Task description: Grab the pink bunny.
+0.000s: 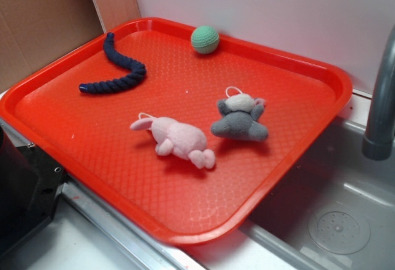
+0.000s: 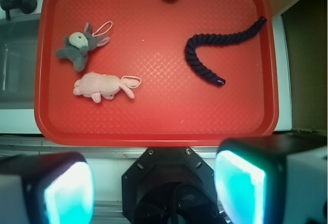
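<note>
Hovering well back from the red tray point(image 2: 266, 55) with our gripper point(image 2: 154, 193) spread open and empty, we are leaving the pink bunny point(image 2: 100, 86), beside the grey plush point(image 2: 77, 47), ungrabbed.

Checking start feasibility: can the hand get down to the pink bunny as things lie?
Probably yes: the pink bunny lies uncovered on the tray, apart from the grey plush; the hand is open.

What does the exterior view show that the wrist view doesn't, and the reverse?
Exterior only: the drain of the sink beside the tray.
Wrist only: the tool, its two pads spread apart, back from the tray's near edge.
Both: red tray, pink bunny, grey-and-white plush, green ball, navy rope.
</note>
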`<state>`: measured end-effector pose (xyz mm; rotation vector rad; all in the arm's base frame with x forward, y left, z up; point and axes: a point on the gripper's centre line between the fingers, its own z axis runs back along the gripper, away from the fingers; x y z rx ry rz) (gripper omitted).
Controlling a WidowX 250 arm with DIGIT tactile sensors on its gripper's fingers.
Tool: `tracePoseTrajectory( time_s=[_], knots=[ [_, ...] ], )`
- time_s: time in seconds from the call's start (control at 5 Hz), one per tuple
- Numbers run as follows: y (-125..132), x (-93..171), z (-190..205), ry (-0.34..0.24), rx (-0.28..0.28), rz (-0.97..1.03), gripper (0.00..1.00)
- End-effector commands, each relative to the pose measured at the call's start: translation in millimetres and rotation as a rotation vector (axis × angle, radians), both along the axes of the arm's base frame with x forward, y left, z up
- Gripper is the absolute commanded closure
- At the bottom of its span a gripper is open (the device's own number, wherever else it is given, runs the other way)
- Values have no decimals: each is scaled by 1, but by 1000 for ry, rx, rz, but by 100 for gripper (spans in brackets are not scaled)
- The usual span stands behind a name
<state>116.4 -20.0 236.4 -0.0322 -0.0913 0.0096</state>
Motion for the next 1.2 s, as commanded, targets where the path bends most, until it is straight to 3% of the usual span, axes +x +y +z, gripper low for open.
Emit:
tracePoseTrajectory(
  time_s=[0.0,0.4,0.6,0.8,1.0],
  knots=[
    [0,0,0,0,0,0,0],
    [-4,12,-8,-24,-32,-264,0],
    [-13,25,-20,-74,-31,-514,0],
    [-24,42,-44,-109,-112,-762,0],
    [-36,54,-66,-122,-90,-1015,0]
  ],
)
